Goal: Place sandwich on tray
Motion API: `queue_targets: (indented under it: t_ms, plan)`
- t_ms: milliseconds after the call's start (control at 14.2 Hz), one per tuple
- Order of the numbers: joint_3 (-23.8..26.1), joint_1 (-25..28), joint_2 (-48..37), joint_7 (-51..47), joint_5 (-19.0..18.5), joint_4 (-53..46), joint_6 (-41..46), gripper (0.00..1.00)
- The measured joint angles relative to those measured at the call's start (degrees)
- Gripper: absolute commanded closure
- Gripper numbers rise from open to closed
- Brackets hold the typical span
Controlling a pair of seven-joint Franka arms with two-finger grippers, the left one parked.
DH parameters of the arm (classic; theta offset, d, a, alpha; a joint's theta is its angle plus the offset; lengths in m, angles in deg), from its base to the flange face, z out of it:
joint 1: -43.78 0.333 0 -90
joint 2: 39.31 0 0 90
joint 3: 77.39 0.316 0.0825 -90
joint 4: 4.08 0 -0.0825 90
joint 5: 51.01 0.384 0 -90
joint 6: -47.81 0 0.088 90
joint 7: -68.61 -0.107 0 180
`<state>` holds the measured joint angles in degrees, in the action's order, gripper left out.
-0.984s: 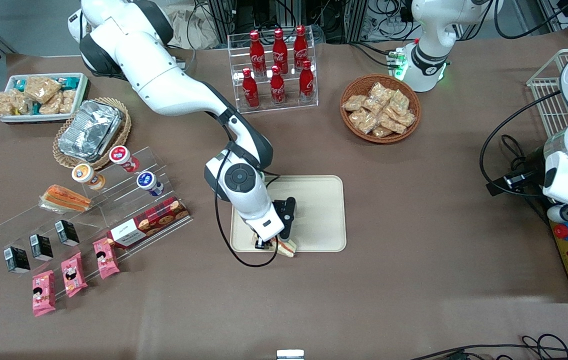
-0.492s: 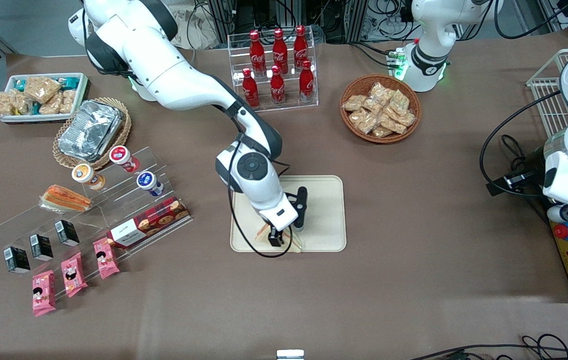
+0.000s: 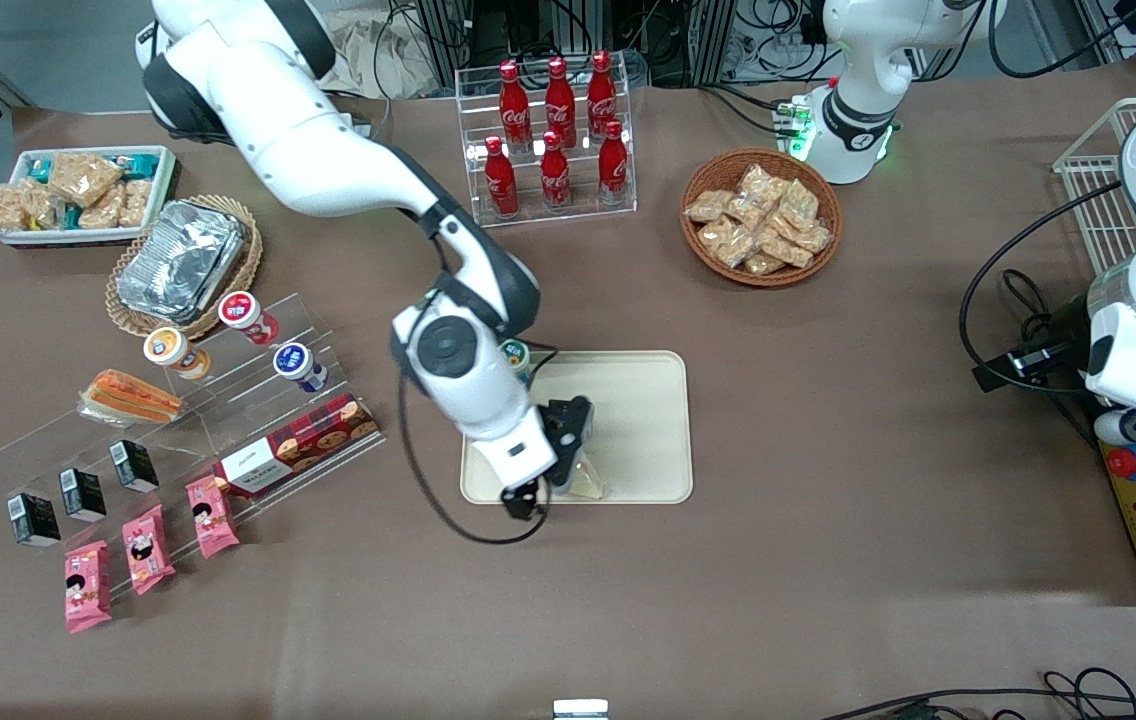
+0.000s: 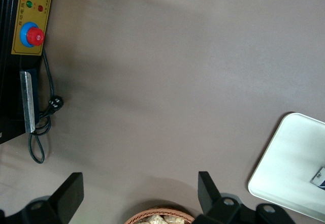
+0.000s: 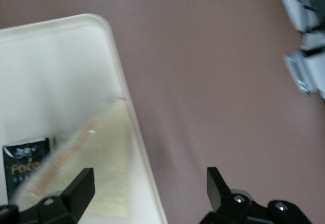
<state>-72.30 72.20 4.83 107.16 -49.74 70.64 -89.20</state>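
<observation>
The sandwich (image 3: 586,480), a pale cream wedge in clear wrap, lies on the cream-beige tray (image 3: 643,420) at the tray's edge nearest the front camera. It shows in the right wrist view (image 5: 96,163) with a thin red line of filling and a small black packet beside it. My right gripper (image 3: 538,490) is open and empty, above the tray's near edge beside the sandwich; in the wrist view (image 5: 151,186) its fingers stand wide apart, free of the sandwich. The tray's corner shows in the left wrist view (image 4: 289,168).
A clear stepped rack (image 3: 178,400) with cups, small cartons, a biscuit box and an orange-layered sandwich (image 3: 128,397) lies toward the working arm's end. A cola bottle rack (image 3: 553,135) and a snack basket (image 3: 760,215) stand farther from the front camera. A small green-lidded cup (image 3: 516,355) sits on the tray.
My gripper has let go of the sandwich, which now lies on the tray. The wrist has swung back toward the working arm's end and turned.
</observation>
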Motion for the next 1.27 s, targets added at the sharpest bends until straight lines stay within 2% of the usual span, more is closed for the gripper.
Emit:
queue_targets:
  t_ms: [281, 422, 703, 914, 1266]
  plan:
    - [-0.3, -5.8, -6.8, -0.7, 5.5, -0.4, 8.5, 0.02]
    - [-0.4, -9.4, -10.5, -3.7, 7.1, -0.4, 14.3, 0.02]
    - [-0.6, -14.7, -17.6, -14.9, 7.3, -0.4, 25.1, 0.02]
    - [-2.8, -15.9, -22.5, -23.0, 6.8, -0.4, 30.9, 0.02]
    - [-5.9, -20.2, -27.4, -26.0, 6.3, -0.2, 38.8, 0.02]
